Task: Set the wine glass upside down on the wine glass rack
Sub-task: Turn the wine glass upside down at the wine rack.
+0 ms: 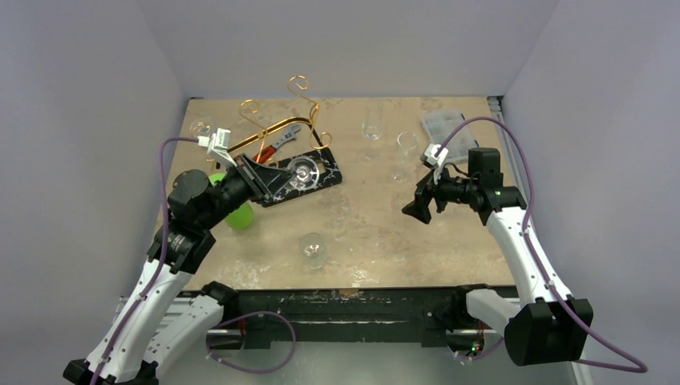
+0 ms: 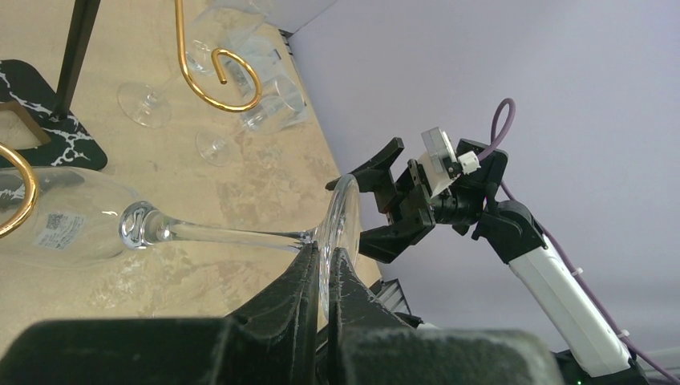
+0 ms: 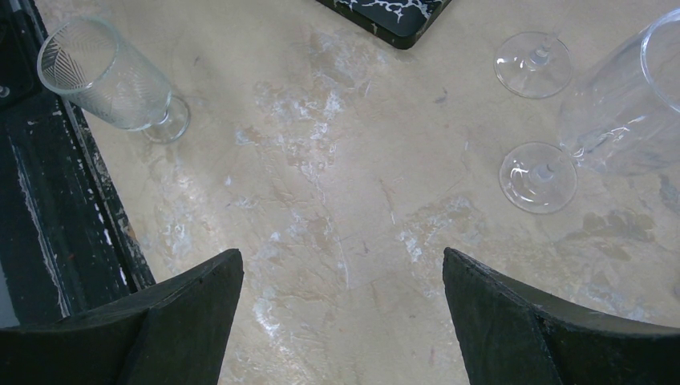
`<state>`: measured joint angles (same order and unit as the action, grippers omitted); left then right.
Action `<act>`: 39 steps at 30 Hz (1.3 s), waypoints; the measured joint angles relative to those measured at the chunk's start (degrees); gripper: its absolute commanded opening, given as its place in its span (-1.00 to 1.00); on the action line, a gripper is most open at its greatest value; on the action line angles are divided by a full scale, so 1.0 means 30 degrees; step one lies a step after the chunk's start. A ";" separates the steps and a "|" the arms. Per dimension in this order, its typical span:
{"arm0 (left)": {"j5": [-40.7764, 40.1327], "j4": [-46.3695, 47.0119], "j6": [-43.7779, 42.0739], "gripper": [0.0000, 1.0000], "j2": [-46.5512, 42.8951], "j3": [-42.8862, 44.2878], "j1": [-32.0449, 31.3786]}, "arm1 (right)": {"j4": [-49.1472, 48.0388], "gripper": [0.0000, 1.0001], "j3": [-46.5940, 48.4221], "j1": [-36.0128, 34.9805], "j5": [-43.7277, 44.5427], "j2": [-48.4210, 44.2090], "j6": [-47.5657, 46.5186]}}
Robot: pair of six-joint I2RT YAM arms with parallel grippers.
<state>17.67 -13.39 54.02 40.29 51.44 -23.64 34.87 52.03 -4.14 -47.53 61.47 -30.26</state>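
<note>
**Ana:** Left hand (image 2: 323,261) is pinched shut on the rim of the foot of the wine glass (image 2: 140,224). The bowl points down toward the desk (image 3: 337,160), over the black board (image 1: 325,172), just beside a gold curl of the rack (image 2: 183,48).

**Ben:** And the right hand (image 3: 341,313)?

**Ana:** Wide open, holding nothing, hovering over bare desk, well apart from the glass.

**Ben:** How will the glass handle?

**Ana:** Light and stiff, I'd judge, but brittle and slick. A thin foot edge between hard fingers can slip or chip, so the grip should be firm, not crushing. The bowl is the heavy end and may swing on that pinch.

**Ben:** Is the foot the right place to hold?

**Ana:** I think so. It leaves the stem free to slide between the wire arms. Knocking the bowl on the wire is the risk.
</note>
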 measured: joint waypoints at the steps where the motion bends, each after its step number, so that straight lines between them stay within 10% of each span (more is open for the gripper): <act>1: 0.0029 0.0051 0.0007 -1.00 0.0022 0.0000 0.0000 | 0.0000 0.83 0.0000 0.0000 0.0000 0.0000 -0.0007; 39: -0.0342 0.1209 0.0809 -1.00 0.1603 -0.0007 0.0634 | 0.0066 0.82 0.0000 0.0000 0.0000 0.0007 -0.0146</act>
<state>16.64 -9.76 56.45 45.10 51.42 -21.74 35.07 52.03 -4.14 -47.53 61.49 -30.70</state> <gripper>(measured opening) 0.032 0.914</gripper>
